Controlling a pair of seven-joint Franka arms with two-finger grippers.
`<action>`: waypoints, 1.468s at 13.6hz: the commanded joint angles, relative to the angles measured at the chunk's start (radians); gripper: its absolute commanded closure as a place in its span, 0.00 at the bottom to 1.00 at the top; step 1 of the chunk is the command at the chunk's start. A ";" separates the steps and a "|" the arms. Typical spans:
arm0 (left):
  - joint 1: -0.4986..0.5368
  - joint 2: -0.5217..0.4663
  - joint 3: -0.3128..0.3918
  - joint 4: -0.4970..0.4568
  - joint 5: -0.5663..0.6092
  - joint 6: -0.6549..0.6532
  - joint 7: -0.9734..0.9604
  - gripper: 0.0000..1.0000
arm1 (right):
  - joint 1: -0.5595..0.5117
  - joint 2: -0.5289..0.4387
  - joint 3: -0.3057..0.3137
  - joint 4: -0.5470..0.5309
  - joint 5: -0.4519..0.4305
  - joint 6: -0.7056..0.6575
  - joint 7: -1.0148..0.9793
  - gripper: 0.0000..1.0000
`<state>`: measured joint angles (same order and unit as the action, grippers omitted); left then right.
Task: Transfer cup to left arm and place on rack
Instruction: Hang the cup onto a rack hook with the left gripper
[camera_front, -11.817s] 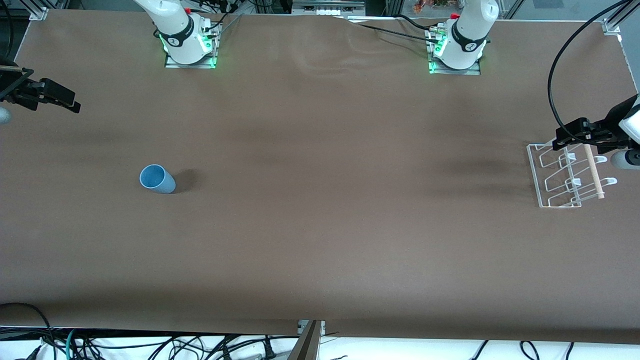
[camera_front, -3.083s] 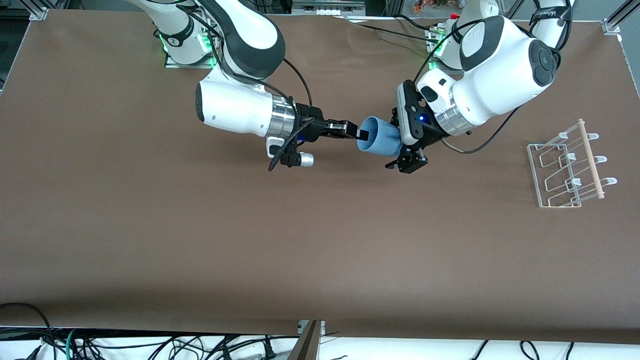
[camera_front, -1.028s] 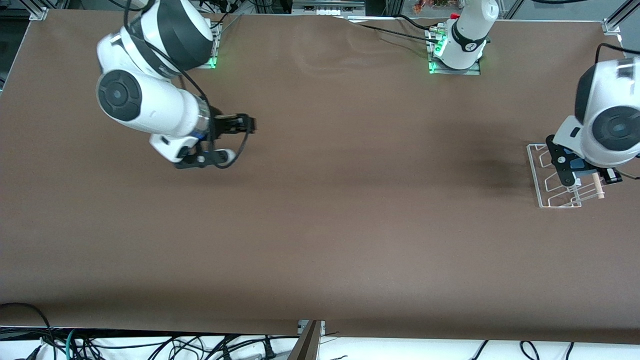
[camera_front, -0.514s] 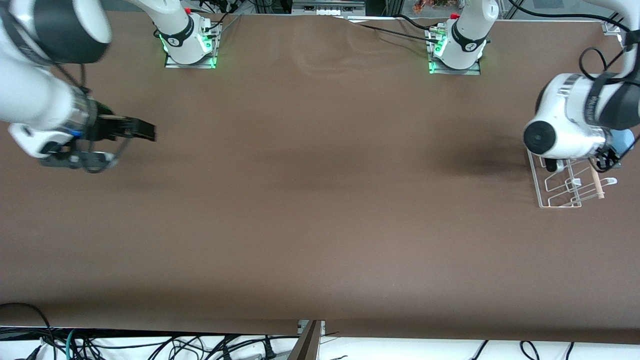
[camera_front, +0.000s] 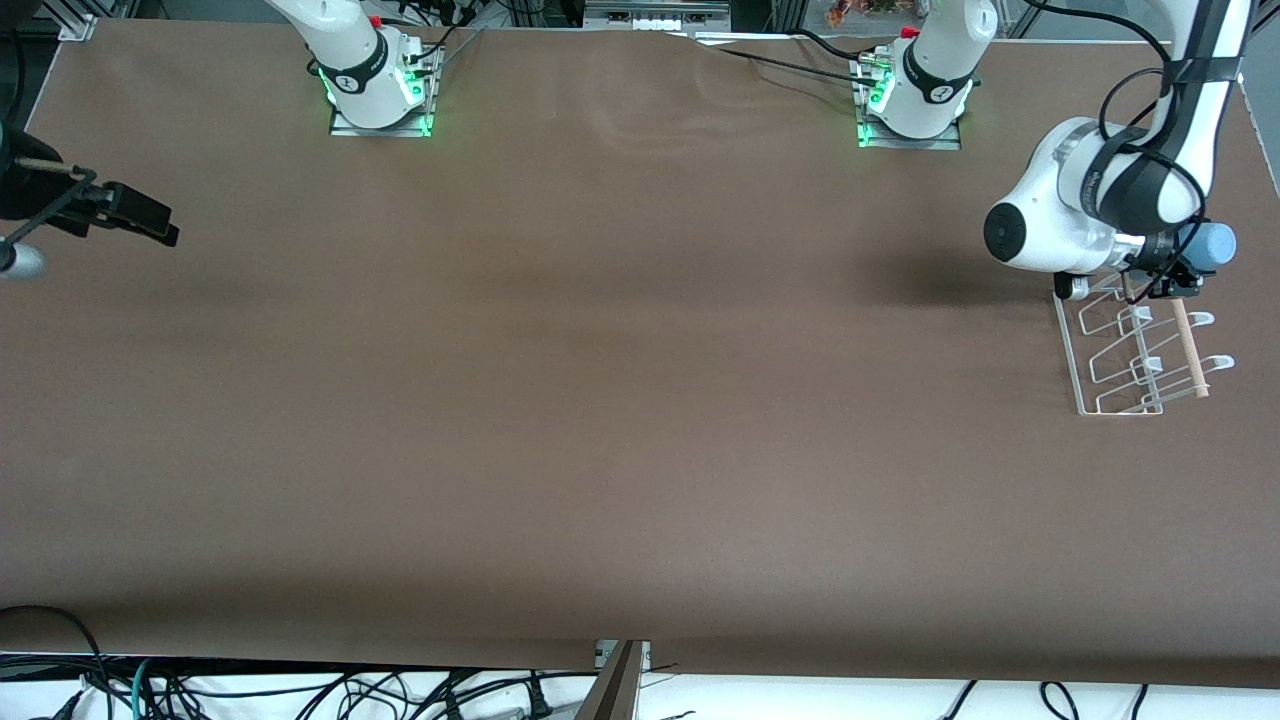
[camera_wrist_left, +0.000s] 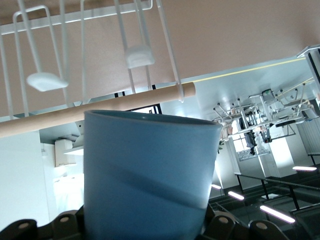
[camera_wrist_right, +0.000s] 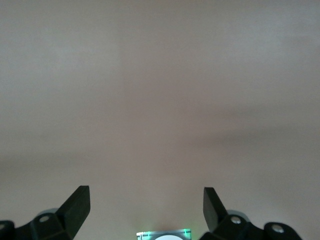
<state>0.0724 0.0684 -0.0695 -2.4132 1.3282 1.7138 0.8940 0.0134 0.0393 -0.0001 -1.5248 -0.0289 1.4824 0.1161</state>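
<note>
The light-blue cup (camera_front: 1212, 243) is held in my left gripper (camera_front: 1178, 268), which is shut on it over the end of the white wire rack (camera_front: 1098, 352) that lies farther from the front camera. In the left wrist view the cup (camera_wrist_left: 150, 170) fills the space between the jaws, with the rack's wooden dowel (camera_wrist_left: 100, 107) and white looped prongs (camera_wrist_left: 140, 55) close past its rim. My right gripper (camera_front: 150, 215) is open and empty at the right arm's end of the table; its wrist view shows its gap (camera_wrist_right: 146, 200) over bare table.
The rack's dowel (camera_front: 1190, 350) runs along its side toward the table's end. The brown table (camera_front: 620, 400) stretches between the arms. The arm bases (camera_front: 380, 95) (camera_front: 910, 100) stand along the top edge, and a black cable (camera_front: 780, 60) lies near the left arm's base.
My left arm has lowered the cup over the rack's end farther from the front camera. My right arm has drawn back to its end of the table.
</note>
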 joint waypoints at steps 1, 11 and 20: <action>0.010 -0.041 -0.026 -0.093 0.075 0.001 -0.102 1.00 | -0.075 -0.104 0.054 -0.193 -0.019 0.171 0.005 0.00; 0.065 -0.022 -0.042 -0.124 0.212 0.071 -0.205 1.00 | -0.029 -0.049 -0.012 -0.071 -0.014 0.022 0.014 0.00; 0.064 0.063 -0.042 -0.116 0.220 0.081 -0.352 1.00 | -0.030 -0.044 -0.008 -0.063 0.032 -0.008 0.016 0.00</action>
<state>0.1343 0.1190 -0.1083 -2.5296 1.5142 1.7901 0.5729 -0.0233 -0.0054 -0.0001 -1.6063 -0.0132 1.5027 0.1177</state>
